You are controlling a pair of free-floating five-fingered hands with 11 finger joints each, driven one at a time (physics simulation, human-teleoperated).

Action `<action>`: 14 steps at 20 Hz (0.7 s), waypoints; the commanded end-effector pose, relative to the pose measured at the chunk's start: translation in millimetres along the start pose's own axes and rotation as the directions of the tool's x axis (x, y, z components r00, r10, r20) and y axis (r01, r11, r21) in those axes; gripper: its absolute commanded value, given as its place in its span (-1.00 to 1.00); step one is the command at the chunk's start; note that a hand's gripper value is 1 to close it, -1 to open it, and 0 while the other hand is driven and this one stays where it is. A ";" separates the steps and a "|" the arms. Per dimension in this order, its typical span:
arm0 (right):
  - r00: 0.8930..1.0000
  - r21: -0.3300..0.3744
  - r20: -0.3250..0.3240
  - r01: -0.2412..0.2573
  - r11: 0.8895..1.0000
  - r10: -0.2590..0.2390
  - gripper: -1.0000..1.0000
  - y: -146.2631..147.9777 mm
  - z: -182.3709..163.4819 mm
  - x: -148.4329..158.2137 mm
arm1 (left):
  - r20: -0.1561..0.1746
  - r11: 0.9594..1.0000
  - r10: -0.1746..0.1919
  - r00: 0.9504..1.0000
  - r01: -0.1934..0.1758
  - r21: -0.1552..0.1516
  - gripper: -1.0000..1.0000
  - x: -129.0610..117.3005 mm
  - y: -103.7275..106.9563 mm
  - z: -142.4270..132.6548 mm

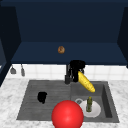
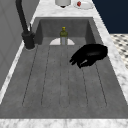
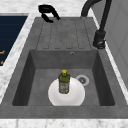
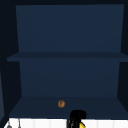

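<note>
The right hand [image 1: 76, 67] grips a banana [image 1: 86, 81] above the basin — the fruit slants down toward the bottle [image 1: 89, 104]. The left hand [image 1: 42, 97] hovers over the drainboard [image 1: 30, 100], fingers loosely curled, holding nothing.

Right hand [image 1: 77, 68] raised with fingers curled; left hand [image 1: 42, 97] low, relaxed.
</note>
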 end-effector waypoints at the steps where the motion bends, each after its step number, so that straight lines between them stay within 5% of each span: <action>1: 0.997 0.008 -0.039 -0.073 0.997 0.073 1.00 -21.5 -2.3 7.4 | 0.000 1.000 0.000 1.000 0.000 0.000 0.00 0.0 0.0 0.0; 14: 0.998 0.034 -0.034 -0.052 0.998 0.053 1.00 -110.4 -2.2 25.7 | 0.000 1.000 0.000 1.000 0.000 0.000 0.00 0.0 0.0 0.0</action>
